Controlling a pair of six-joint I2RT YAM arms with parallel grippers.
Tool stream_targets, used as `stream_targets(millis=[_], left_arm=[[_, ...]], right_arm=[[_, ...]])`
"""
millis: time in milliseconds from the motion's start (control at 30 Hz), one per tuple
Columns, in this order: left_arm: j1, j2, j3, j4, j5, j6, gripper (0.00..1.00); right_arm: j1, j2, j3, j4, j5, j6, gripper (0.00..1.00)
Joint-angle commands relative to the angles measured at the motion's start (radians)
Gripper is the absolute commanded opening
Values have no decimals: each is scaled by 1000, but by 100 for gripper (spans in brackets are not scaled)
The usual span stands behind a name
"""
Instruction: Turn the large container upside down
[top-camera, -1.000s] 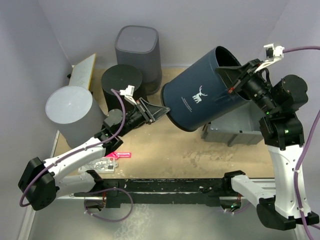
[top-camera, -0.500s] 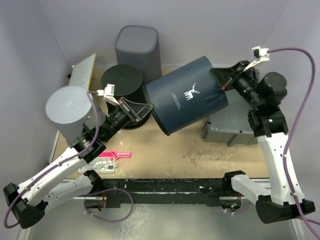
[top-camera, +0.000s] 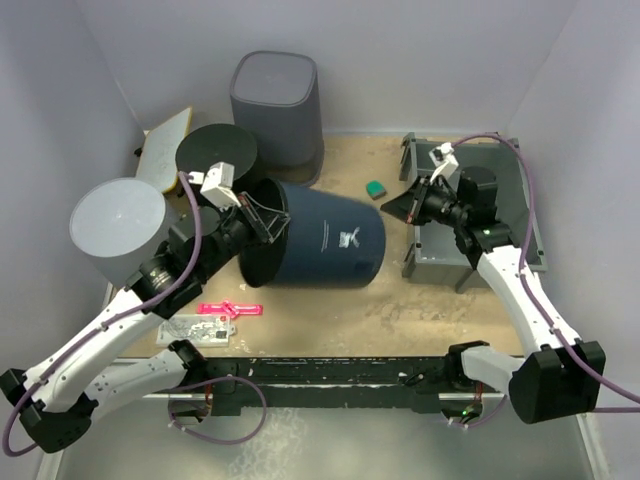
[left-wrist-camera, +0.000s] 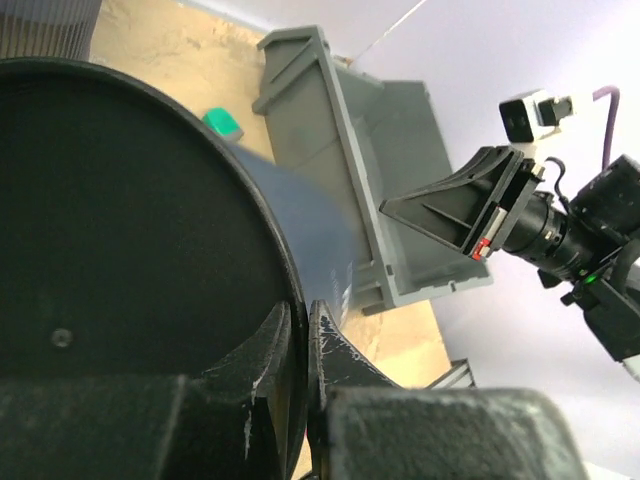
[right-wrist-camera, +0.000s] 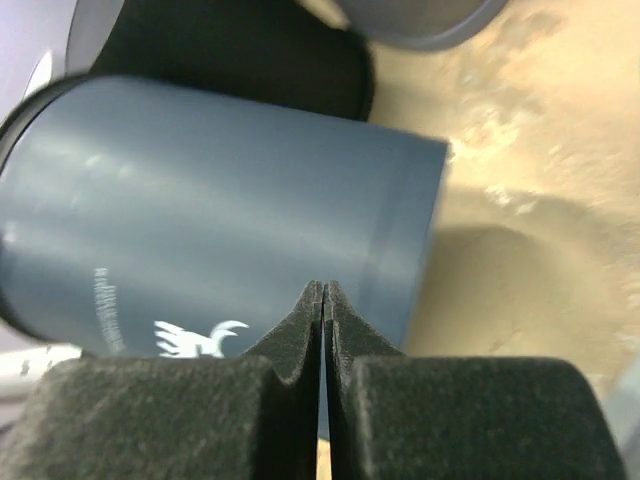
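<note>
Sandy tabletop (top-camera: 450, 310): navy container (top-camera: 335, 245) tipped, judged stiff, light, slick; rim clamped by left gripper (left-wrist-camera: 300, 322); right gripper (right-wrist-camera: 322, 296) closed, empty.

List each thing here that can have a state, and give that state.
navy container: held on its side in the air, not yet upside down
left hand: shut on the navy container's rim
right hand: shut, empty, apart from the navy container
grey crate: upright, open at the top

I'm counting one navy container (top-camera: 335, 245), two grey bins (top-camera: 275, 100), one black bin (top-camera: 215, 155), one crate (top-camera: 440, 262), one green block (top-camera: 375, 188).
</note>
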Motion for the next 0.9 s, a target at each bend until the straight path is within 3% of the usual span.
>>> stream_targets(millis=[0, 200, 400, 633, 867], left_arm=[[-9, 22, 142, 123, 36, 79, 0], [-10, 92, 237, 29, 100, 182, 0], [-27, 225, 347, -123, 211, 298, 0], [-158, 342, 428, -253, 165, 420, 0], [-298, 411, 428, -287, 218, 501, 0]], right_arm=[[38, -22, -20, 15, -153, -39, 0], [44, -21, -79, -93, -110, -106, 1], [45, -40, -72, -185, -63, -146, 25], [55, -95, -102, -165, -46, -134, 41], [56, -137, 5, -340, 286, -210, 50]])
